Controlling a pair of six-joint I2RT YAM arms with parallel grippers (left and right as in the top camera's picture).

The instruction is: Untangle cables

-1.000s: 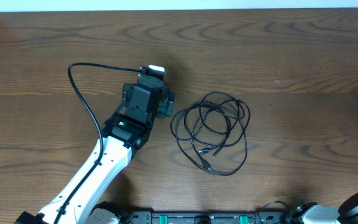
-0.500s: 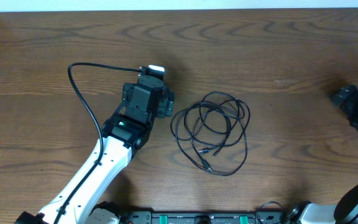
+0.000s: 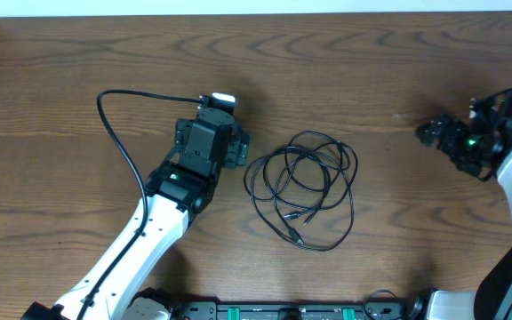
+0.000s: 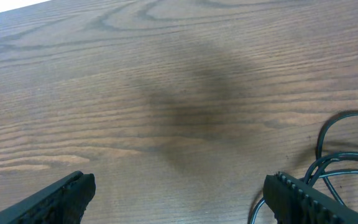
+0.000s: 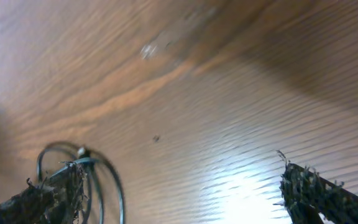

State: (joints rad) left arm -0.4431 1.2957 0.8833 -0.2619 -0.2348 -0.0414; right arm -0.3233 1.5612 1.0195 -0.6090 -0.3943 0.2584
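Motion came only from the right side: within the last second the right tool (image 3: 434, 133) swung in from the far edge of the counter (image 3: 78, 53). It hung well apart from the cables (image 3: 302, 188), fingers spread wide and empty. The left tool (image 4: 180, 186) had not stirred; it sat just beside the bundle's left loop, likewise wide open and holding nothing. The bundle lay exactly as before at mid-counter, so we judged the untangling not yet begun and the right arm merely approaching. The cables were thin, limp black cord with a slight sheen, thrown in overlapping round loops, two small plug ends lying near the lower middle. We made out dark strands only. Beneath them the counter was flat brown wood grain.
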